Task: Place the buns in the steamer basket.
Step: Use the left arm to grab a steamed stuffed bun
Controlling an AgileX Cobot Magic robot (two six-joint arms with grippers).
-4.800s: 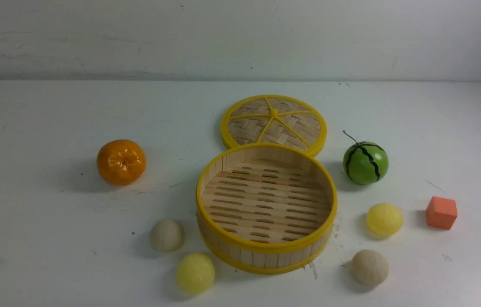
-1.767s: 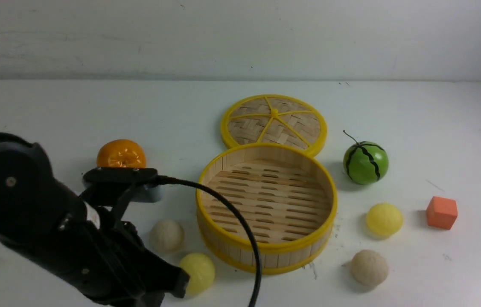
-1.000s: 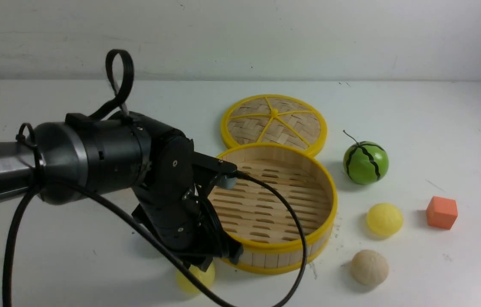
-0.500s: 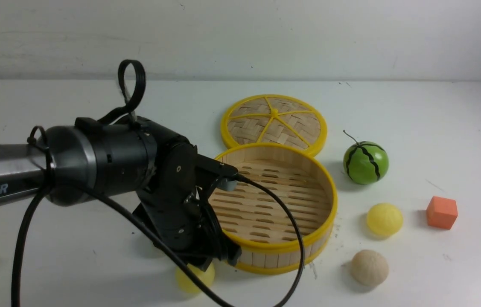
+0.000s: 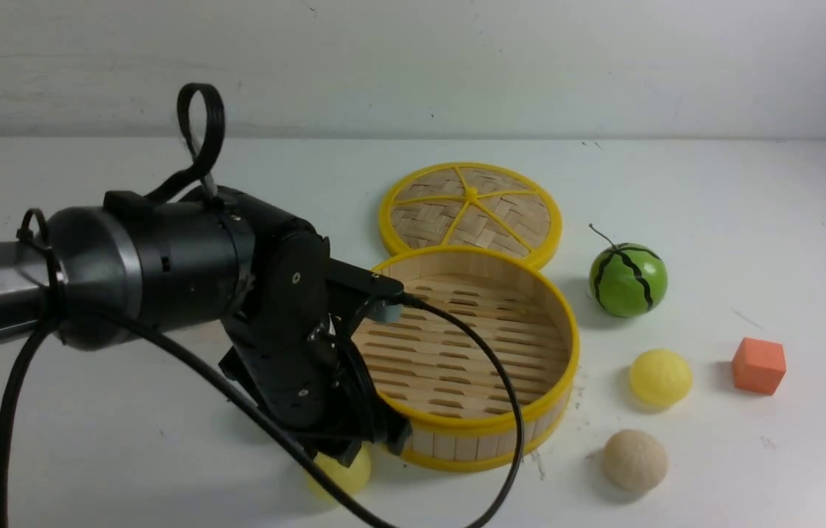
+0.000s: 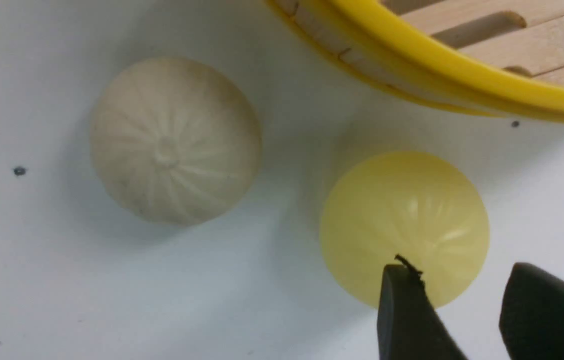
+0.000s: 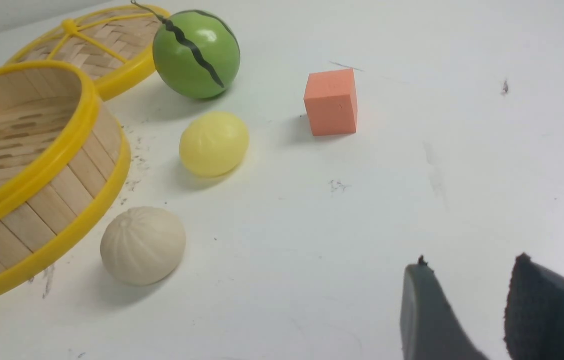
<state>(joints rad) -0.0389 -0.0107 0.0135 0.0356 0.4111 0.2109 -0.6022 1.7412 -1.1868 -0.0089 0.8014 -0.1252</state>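
Where the white table (image 5: 750, 220) had shown no robot a few seconds before, the black left arm (image 5: 163, 279) had come in and lowered beside the round bamboo steamer basket with yellow rims (image 5: 456, 444). The left gripper (image 6: 462, 270) hung with jaws apart and empty, one fingertip above the edge of a pale yellow pleated toy bun (image 6: 404, 220). A beige-white pleated toy bun (image 6: 174, 140) lay just beside it. The second yellow bun (image 5: 659, 377) and second beige bun (image 5: 634, 460) lay on the basket's right. The right gripper (image 7: 471, 262) was also parted and empty. The basket held nothing, so the first pick looked imminent.
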